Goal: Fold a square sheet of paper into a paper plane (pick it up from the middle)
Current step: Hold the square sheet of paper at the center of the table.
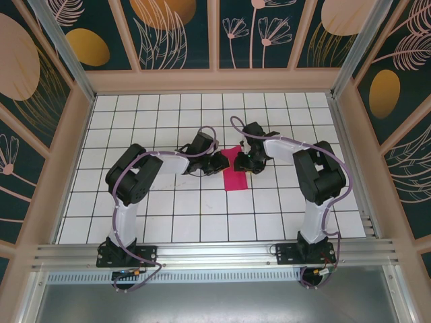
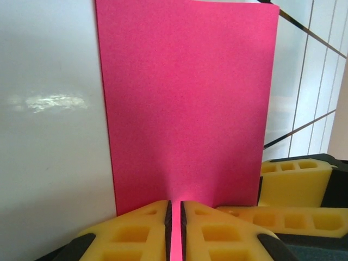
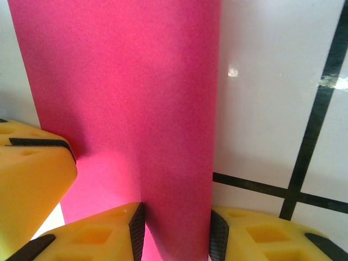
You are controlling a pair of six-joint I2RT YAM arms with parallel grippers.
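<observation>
The square sheet of paper is magenta-pink and lies mid-table as a narrow, folded-looking rectangle between both grippers. My left gripper meets its left edge. In the left wrist view the left gripper has its jaws almost together, with a thin sliver of the sheet showing through the slot. My right gripper sits at the sheet's upper right. In the right wrist view the right gripper has its jaws partly apart, and a raised band of the sheet spans the gap and touches both pads. A paper plane is out of view.
The white tiled table has black grid lines and is walled by a wooden frame. A metal rail runs along the near edge by the arm bases. The two grippers stand close together, and the other gripper's yellow fingers show in the left wrist view.
</observation>
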